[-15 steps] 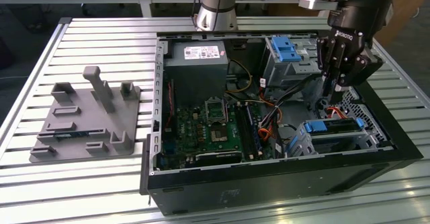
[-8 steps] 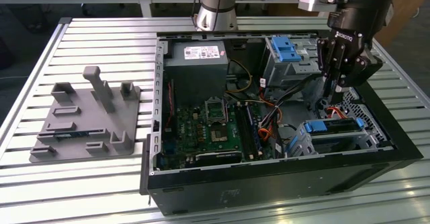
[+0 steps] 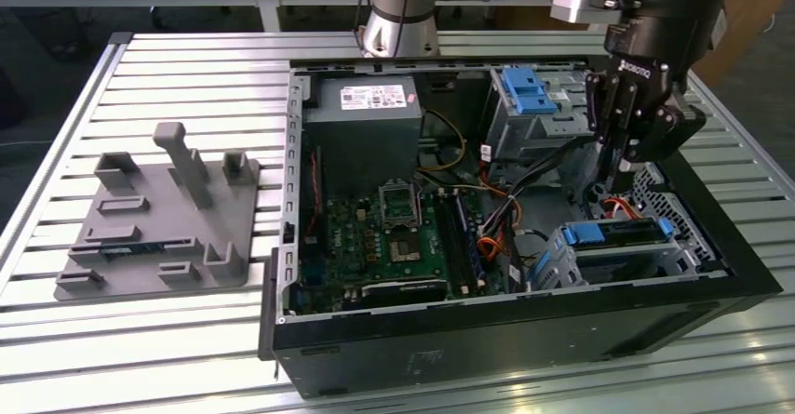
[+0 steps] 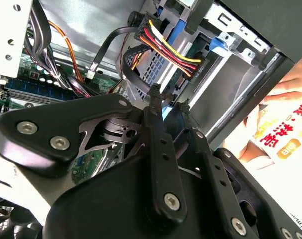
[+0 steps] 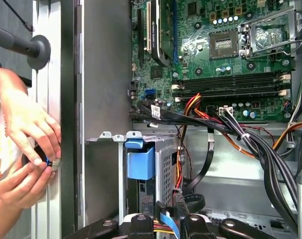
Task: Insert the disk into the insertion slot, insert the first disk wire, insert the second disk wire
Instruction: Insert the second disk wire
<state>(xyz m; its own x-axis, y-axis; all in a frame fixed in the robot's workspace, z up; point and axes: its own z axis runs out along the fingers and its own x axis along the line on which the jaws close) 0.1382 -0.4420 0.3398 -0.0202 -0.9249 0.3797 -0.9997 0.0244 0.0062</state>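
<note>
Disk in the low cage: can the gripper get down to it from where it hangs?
Probably yes. The gripper hangs just above the disk, the case is open there, but several cables run close by.

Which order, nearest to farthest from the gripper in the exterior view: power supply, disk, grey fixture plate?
1. Disk, just below the gripper.
2. Power supply, in the case, exterior view's left.
3. Grey fixture plate, outside the case, farther left.
</note>
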